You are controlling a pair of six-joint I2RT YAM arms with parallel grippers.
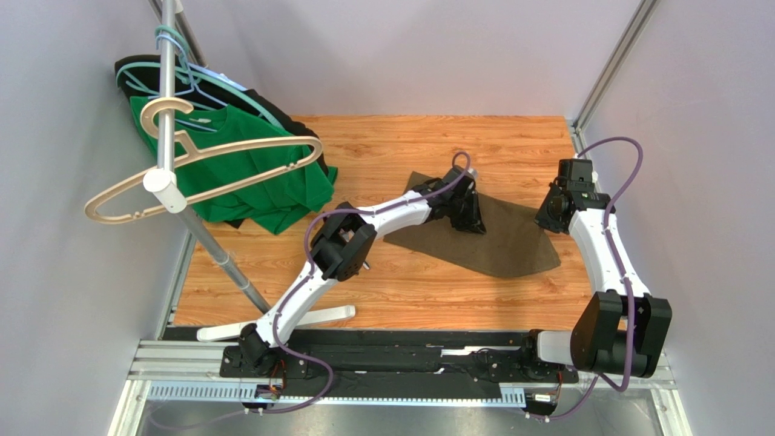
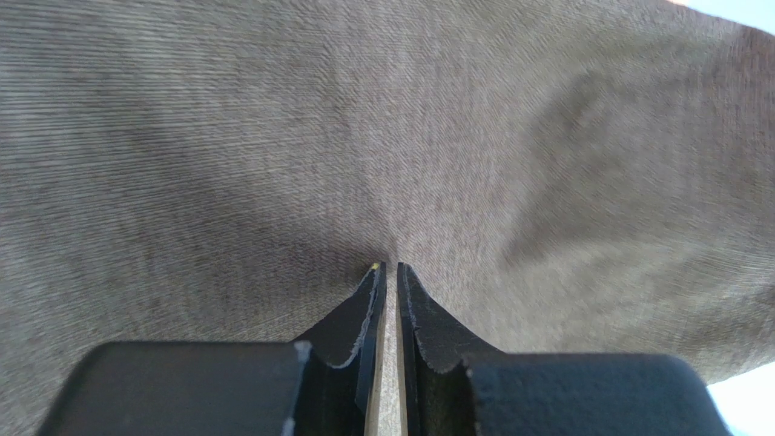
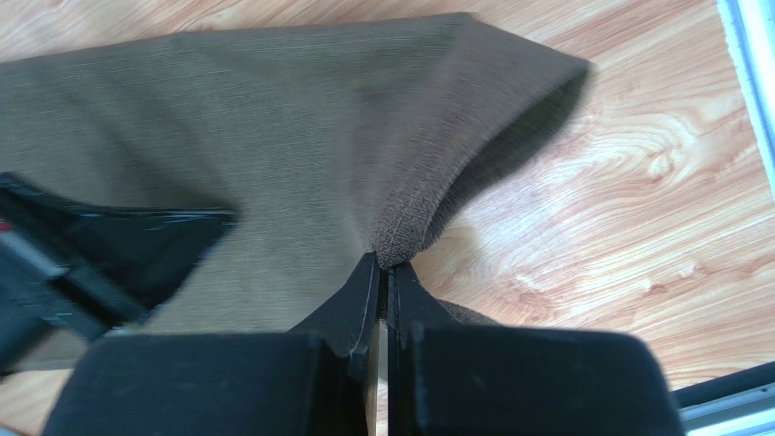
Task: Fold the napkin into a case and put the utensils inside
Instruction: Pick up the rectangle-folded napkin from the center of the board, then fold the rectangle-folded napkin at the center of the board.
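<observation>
The olive-brown napkin (image 1: pixel 509 238) lies as a broad flat sheet on the wooden table, not as a narrow case. My left gripper (image 1: pixel 470 216) is down on its far middle part. In the left wrist view the left gripper (image 2: pixel 388 269) is almost shut above the flat napkin (image 2: pixel 273 136), with cloth showing between the fingers. My right gripper (image 1: pixel 549 218) is at the napkin's right edge. Up close, the right gripper (image 3: pixel 386 263) is shut on a raised fold of the napkin (image 3: pixel 273 136). The utensils are mostly hidden under my left arm.
A green shirt (image 1: pixel 255 177) and a black garment (image 1: pixel 273 109) lie at the far left under a metal pole (image 1: pixel 168 100) with hangers (image 1: pixel 196 168). A white bar (image 1: pixel 318 315) lies near the left arm's base. A metal rail (image 1: pixel 578 136) borders the table's right side.
</observation>
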